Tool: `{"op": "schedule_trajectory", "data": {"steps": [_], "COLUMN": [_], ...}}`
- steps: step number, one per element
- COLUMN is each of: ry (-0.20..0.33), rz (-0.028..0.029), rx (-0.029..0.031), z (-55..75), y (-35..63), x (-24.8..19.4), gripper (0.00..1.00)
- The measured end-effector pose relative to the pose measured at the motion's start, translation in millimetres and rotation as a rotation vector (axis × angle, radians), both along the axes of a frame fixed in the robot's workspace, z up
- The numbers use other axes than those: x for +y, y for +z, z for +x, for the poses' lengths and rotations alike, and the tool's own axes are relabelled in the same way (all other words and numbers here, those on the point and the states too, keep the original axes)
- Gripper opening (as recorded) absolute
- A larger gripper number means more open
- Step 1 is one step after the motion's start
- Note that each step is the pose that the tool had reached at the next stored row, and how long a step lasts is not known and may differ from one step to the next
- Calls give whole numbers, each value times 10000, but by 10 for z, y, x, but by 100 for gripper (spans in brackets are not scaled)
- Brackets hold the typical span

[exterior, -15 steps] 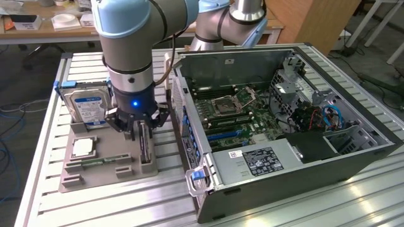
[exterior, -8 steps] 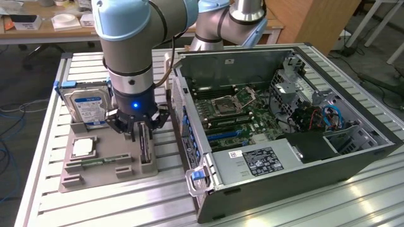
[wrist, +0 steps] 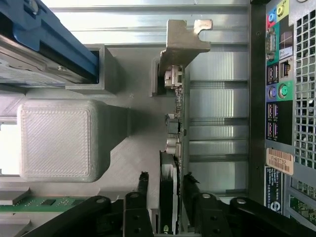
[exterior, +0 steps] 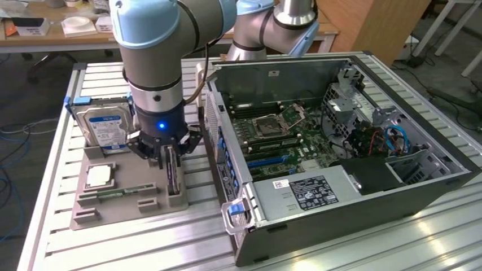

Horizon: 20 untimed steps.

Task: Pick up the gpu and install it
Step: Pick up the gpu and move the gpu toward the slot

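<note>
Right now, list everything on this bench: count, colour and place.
gpu: one, dark with silvery bracket, on edge in the tray
hard drive: one, silver with blue-white label, upright in the tray
processor chip: one, silvery, flat on the tray
memory stick: one, green, lying in the tray
tray: one, grey, exterior view's left
computer case: one, black, open, exterior view's right
table: one, silvery slatted metal, under everything
gripper: one, black, open, fingers either side of the gpu

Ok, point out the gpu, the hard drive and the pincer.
gpu [wrist: 174, 131]: wrist view, the card's edge, midway along.
hard drive [exterior: 105, 125]: exterior view, its blue-white label.
pincer [exterior: 171, 161]: exterior view, midway between its fingertips.
</note>
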<state>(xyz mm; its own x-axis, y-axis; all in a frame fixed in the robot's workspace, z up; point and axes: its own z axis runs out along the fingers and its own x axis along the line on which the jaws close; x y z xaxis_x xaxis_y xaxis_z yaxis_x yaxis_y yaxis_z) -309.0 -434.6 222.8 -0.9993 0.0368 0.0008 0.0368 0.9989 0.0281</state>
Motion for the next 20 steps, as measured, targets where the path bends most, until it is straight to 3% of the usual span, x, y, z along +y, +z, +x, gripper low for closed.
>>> {"op": "schedule_trajectory", "data": {"steps": [4, 17, 20], "ry": [0, 0, -2], "rz": [-1, 3, 86], "rx": [1, -1, -2], "z": [0, 0, -1], "y": [1, 1, 62], "x": [0, 0, 1], "gripper": [27, 27, 27]}}
